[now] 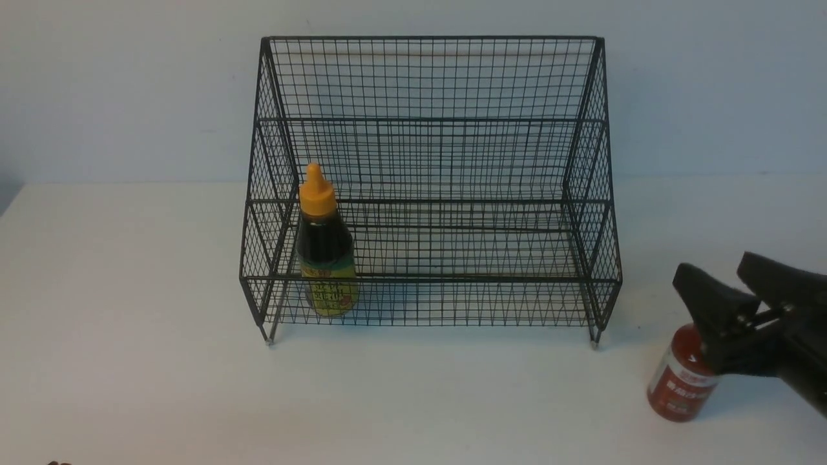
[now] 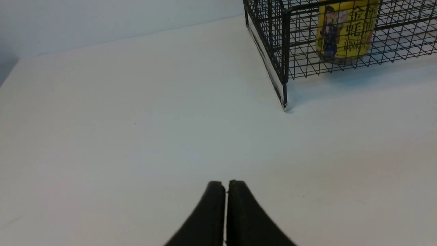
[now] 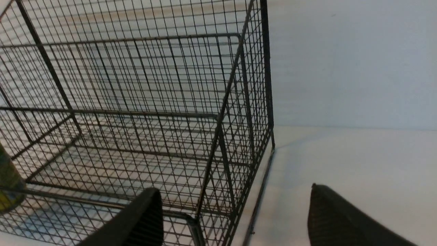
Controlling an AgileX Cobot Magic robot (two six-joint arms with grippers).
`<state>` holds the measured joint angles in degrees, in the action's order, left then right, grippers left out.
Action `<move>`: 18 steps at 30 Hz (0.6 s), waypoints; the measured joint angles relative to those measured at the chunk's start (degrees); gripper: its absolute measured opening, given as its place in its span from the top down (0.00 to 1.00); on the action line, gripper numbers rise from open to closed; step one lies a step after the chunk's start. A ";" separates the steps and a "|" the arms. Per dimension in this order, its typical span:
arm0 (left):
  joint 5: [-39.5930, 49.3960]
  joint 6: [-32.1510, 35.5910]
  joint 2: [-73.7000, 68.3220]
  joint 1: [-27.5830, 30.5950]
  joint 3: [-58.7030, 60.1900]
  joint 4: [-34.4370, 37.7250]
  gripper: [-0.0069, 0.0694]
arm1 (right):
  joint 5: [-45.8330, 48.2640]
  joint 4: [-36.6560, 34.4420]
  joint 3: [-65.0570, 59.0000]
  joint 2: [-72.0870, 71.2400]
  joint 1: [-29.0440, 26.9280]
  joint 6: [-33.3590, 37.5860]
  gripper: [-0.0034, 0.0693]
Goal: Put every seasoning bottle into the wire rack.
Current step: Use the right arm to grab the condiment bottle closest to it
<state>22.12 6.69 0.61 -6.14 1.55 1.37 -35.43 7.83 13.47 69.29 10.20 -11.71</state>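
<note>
The black wire rack (image 1: 429, 161) stands at the back middle of the white table. A seasoning bottle with dark brown sauce, an orange cap and a yellow-green label (image 1: 325, 248) stands upright at the left end of the rack's lower tier. Its label also shows through the mesh (image 2: 344, 30). A red-sauce seasoning bottle with a white-and-red label (image 1: 681, 384) stands on the table to the right of the rack. My right gripper (image 1: 717, 271) is open just over that bottle and hides its cap. Nothing shows between its fingers (image 3: 235, 189). My left gripper (image 2: 226, 182) is shut and empty, low over bare table.
The rack's front left foot (image 2: 285, 106) lies ahead of the left gripper. The rack's right end wall (image 3: 252, 112) is close before the right gripper. A pale wall runs behind the table (image 1: 129, 323).
</note>
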 joint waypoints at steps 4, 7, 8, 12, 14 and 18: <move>0.00 0.00 0.00 0.00 0.00 0.00 0.92 | 0.23 -3.57 0.25 4.31 0.04 2.50 0.24; 0.00 0.00 0.00 0.00 0.00 0.00 0.92 | -0.59 -3.79 0.31 7.09 0.04 2.78 0.25; 0.00 0.00 0.00 0.00 0.00 0.00 0.92 | -1.09 -3.79 0.31 8.25 0.04 2.86 0.26; 0.00 0.00 0.00 0.00 0.00 0.00 0.92 | -2.62 -2.56 0.31 10.79 0.04 2.99 0.50; 0.00 0.00 0.00 0.00 0.00 0.00 0.92 | -2.48 -2.13 0.31 10.56 0.10 3.27 0.58; 0.00 0.00 0.00 0.00 0.00 0.00 0.92 | 0.42 0.11 0.31 6.00 0.17 3.81 0.57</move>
<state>22.12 6.69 0.61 -6.14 1.55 1.37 -35.02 7.94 13.78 75.29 10.37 -7.90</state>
